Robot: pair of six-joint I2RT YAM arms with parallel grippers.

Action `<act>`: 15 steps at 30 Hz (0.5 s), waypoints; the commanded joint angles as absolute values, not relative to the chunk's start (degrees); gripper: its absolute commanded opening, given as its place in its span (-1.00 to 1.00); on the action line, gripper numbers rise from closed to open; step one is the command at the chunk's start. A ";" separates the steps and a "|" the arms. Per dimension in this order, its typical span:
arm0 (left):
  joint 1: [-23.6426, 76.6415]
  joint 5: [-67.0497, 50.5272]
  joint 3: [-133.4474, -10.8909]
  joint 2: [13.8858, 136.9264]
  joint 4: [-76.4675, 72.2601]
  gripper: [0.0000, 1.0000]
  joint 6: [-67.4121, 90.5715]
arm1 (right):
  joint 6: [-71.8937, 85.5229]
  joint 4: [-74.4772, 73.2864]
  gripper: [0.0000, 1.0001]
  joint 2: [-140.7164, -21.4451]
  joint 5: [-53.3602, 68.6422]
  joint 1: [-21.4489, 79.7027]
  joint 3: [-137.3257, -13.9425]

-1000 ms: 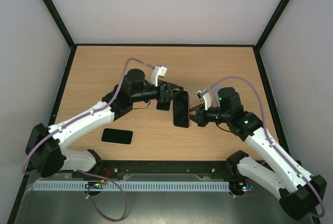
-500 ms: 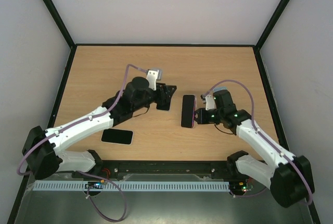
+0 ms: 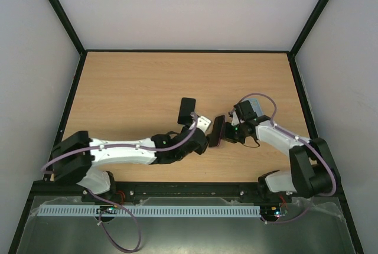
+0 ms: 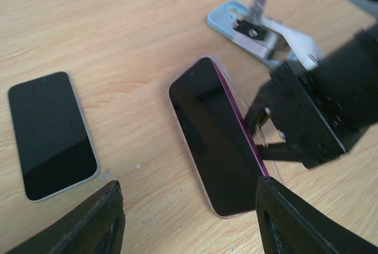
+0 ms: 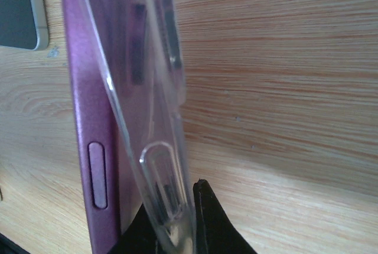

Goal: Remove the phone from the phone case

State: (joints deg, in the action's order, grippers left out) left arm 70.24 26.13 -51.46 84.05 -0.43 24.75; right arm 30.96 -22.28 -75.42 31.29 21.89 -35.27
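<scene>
A purple phone, screen up, leans on the table in a clear case. The case has come away from the phone's side edge. My right gripper is shut on the case's rim; it also shows in the left wrist view and in the top view, beside the phone. My left gripper is open and empty, well above the table, with the phone's near end just ahead of its fingers. In the top view it sits just left of the phone.
A second black phone with a silver rim lies flat behind my left gripper, and shows in the left wrist view and the right wrist view. A light blue object lies beyond the purple phone. My left arm stretches across the near table.
My left arm has swung down and forward, across the near table, covering the phone that lay there. My right gripper has lowered the cased phone to the table.
</scene>
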 commanded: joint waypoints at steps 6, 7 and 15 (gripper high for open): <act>75.88 32.76 -58.91 97.94 2.01 0.17 15.71 | 30.35 -20.81 -0.96 -86.77 32.52 20.51 -39.81; 76.68 34.09 -60.08 99.55 2.80 0.17 15.43 | 30.08 -20.83 -0.96 -87.59 32.66 20.46 -40.09; 79.41 47.05 -67.17 108.89 10.45 0.01 17.40 | 29.79 -20.36 -0.96 -87.56 34.34 20.31 -39.70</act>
